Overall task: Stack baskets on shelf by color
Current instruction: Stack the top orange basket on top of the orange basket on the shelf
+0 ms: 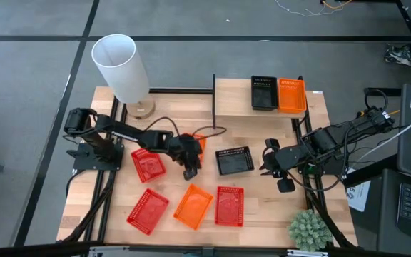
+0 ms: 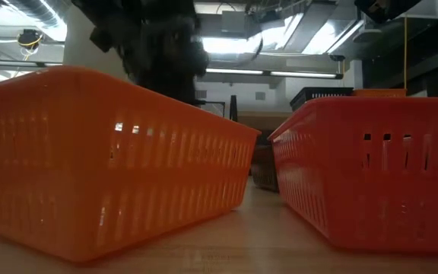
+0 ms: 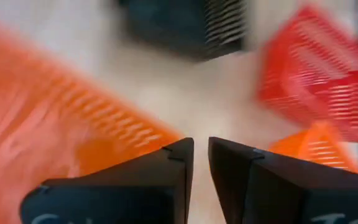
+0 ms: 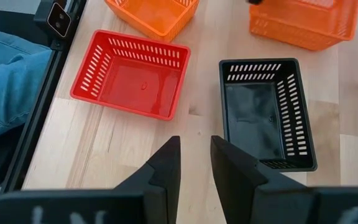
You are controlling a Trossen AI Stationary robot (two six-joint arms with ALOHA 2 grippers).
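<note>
The shelf point(image 1: 230, 100) stands at the table's far right and bears a black basket point(image 1: 264, 93) and an orange basket point(image 1: 292, 95) side by side. On the tabletop lie three red baskets point(image 1: 148, 165) point(image 1: 148, 210) point(image 1: 229, 205), an orange one point(image 1: 193, 205) and a black one point(image 1: 235, 160). Another orange basket point(image 1: 201, 143) is partly hidden under my left arm. My left gripper point(image 1: 190, 170) hangs at mid-table between the baskets, its fingers point(image 3: 179, 163) a narrow slit apart, with nothing between them. My right gripper point(image 4: 195, 149) waits open, above and to the right of the black basket point(image 4: 266, 112).
A white cylinder point(image 1: 122, 68) on a wooden foot stands at the far left corner. A small green plant point(image 1: 310, 230) sits at the near right corner. A person's leg in jeans point(image 4: 5, 81) shows beside the table's near edge. The shelf's left half is bare.
</note>
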